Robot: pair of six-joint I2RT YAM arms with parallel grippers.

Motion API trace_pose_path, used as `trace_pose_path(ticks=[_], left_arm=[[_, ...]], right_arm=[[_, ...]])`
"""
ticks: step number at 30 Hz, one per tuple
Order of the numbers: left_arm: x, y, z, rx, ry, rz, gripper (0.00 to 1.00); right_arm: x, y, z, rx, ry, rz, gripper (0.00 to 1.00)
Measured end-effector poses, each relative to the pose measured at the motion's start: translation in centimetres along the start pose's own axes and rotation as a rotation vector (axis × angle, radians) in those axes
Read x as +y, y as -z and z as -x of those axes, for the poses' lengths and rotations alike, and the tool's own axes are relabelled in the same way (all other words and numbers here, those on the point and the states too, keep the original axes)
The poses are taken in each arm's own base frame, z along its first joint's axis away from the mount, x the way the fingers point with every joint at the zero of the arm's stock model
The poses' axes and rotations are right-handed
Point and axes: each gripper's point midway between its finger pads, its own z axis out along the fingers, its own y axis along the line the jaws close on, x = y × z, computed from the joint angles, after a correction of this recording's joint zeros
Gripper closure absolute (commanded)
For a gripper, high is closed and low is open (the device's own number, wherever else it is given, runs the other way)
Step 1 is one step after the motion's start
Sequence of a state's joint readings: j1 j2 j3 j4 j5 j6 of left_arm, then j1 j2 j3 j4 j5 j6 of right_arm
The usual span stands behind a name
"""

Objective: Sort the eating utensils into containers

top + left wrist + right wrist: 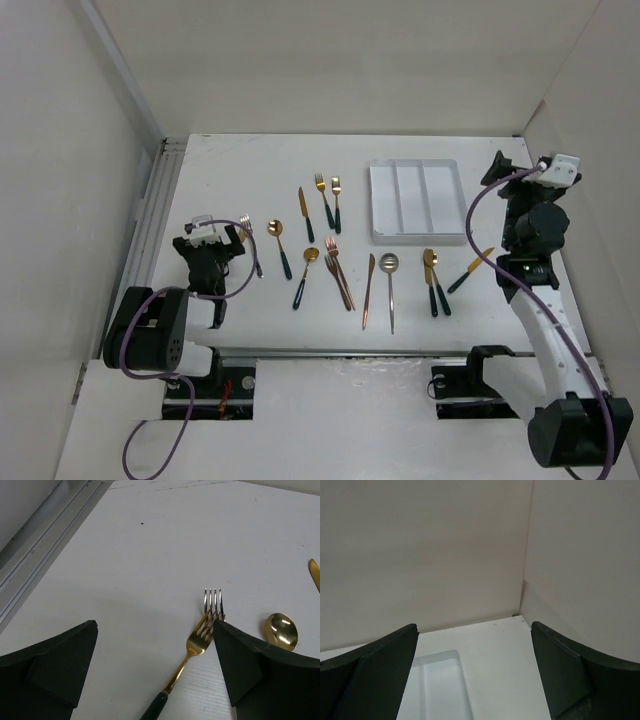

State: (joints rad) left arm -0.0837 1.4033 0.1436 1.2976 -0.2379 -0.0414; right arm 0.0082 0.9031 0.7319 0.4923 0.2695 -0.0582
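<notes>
From above, the utensils (340, 262) lie in a loose row mid-table. The white tray (373, 205) sits just behind them, and walls close three sides. Left wrist: the left gripper (155, 625) stands spread wide, a gold fork (201, 636) beside one finger. Right wrist: the right gripper (475, 627) is spread wide above the tray's corner, facing the walls.

The left gripper (155, 625) stands wide open, its dark fingers (55, 670) filling the lower left and lower right corners with white table (150, 555) between them. A gold fork (200, 640) with a dark green handle lies at lower centre, tines pointing up beside the right-hand finger's tip. A gold spoon (281, 631) bowl shows at right, a gold knife (315, 572) tip at the right edge, and a grey rail (40, 545) at upper left.
</notes>
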Motion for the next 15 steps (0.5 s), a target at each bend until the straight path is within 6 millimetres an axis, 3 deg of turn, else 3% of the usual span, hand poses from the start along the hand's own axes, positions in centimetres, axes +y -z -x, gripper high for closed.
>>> trace_pose_path(ticks=[4, 10, 13, 15], left_arm=[[-0.2, 0.0, 0.0, 0.000, -0.001, -0.005, 0.00], [-1.8, 0.8, -0.2, 0.007, -0.062, -0.119, 0.00], [-3.1, 1.3, 3.0, -0.051, -0.129, -0.207, 0.00], [-5.3, 0.6, 7.9, -0.116, -0.284, -0.323, 0.00]], right_arm=[[-0.9, 1.0, 2.9, -0.035, 0.053, -0.018, 0.00], [-2.0, 0.4, 10.8, -0.121, 0.111, -0.070, 0.00], [-2.9, -1.4, 12.1, -0.064, 0.182, -0.157, 0.00], [-3.8, -2.8, 10.0, 0.040, 0.230, -0.243, 0.00]])
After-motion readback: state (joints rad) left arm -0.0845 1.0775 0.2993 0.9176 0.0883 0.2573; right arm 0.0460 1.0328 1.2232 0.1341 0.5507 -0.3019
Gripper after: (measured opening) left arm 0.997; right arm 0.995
